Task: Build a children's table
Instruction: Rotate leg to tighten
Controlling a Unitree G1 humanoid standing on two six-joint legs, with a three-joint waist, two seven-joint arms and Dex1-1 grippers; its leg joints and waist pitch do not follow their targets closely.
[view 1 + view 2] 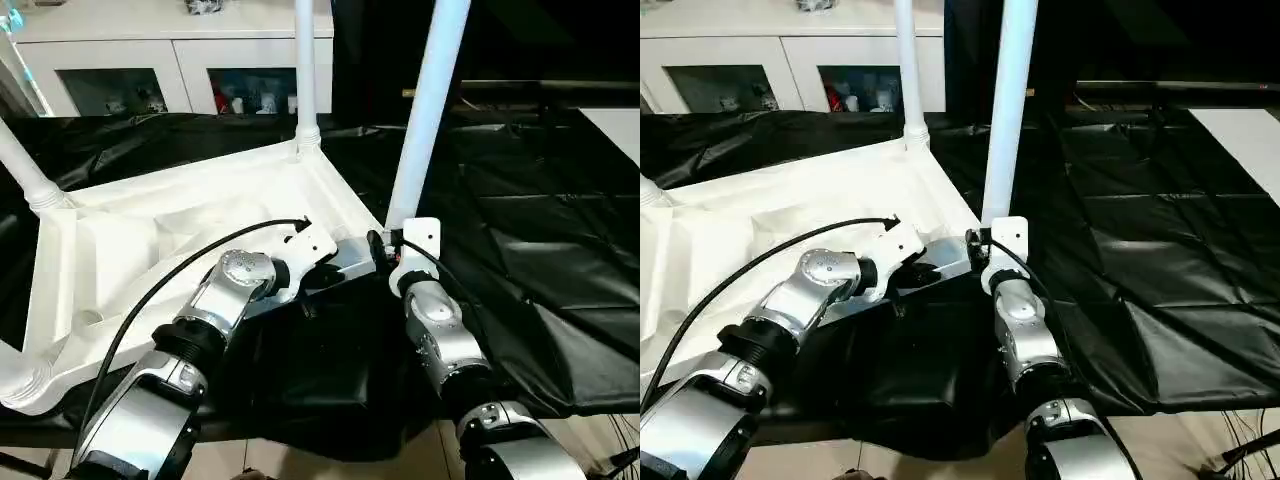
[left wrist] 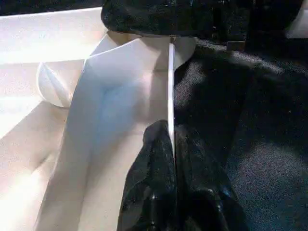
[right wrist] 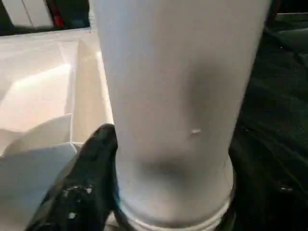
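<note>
Tabletop (image 1: pixel 150 230) lay upside down on your black-draped worktop (image 1: pixel 560 250), your left end effector (image 2: pixel 171 144) pinched together on its thin raised rim (image 2: pixel 171 86), your right end effector (image 3: pixel 163 192) clamped around the near-corner leg (image 1: pixel 425 110), no legible writing anywhere.

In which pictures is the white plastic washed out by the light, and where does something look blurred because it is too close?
Left wrist view: the white plastic rectangular tabletop glares bright along its inner surface, detail lost; the black fingers are soft. Right wrist view: the long white tapered round leg is close and blurred, shaded low down. Left eye view: the tabletop rim is overexposed; the black cloth shows dull sheen.
</note>
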